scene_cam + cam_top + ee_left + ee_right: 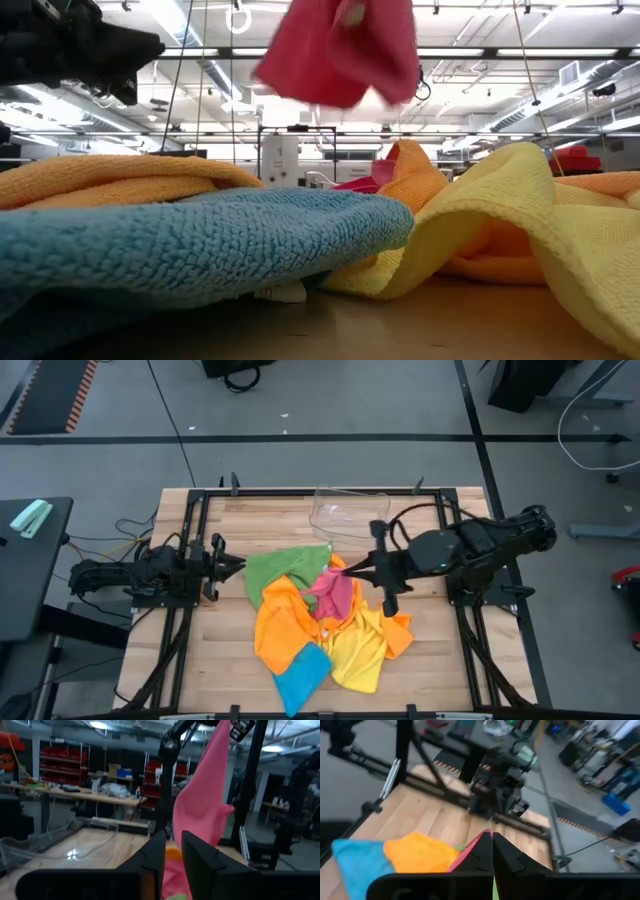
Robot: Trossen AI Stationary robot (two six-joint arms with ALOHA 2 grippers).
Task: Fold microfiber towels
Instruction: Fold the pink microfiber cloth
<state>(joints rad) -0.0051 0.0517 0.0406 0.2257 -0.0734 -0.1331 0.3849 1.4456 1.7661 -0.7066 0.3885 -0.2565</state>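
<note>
The right hand [345,571] is over the middle of the table [230,660], its fingers pressed together on a corner of the pink towel [338,592] — the cloth hangs from that pinch, lifted above the heap. In the low view the pink towel [340,48] dangles high with air under it; in the left wrist view it drapes down as a long fold [202,805] in front of the right arm.

The left hand [240,567] waits at the table's left side, near the edge of the green towel [285,567]. Its fingers [200,860] stand a narrow gap apart and hold nothing.

The other towels lie crumpled together on the wood: green toward the back, orange [283,622] in the middle, yellow [362,650] on the right, blue [302,676] nearest the front edge. A clear tray [345,510] sits at the back of the table, apart from the heap.

A small white tag [280,292] peeks from under the blue towel in the low view — its print is too small to read. No other writing can be made out.
</note>
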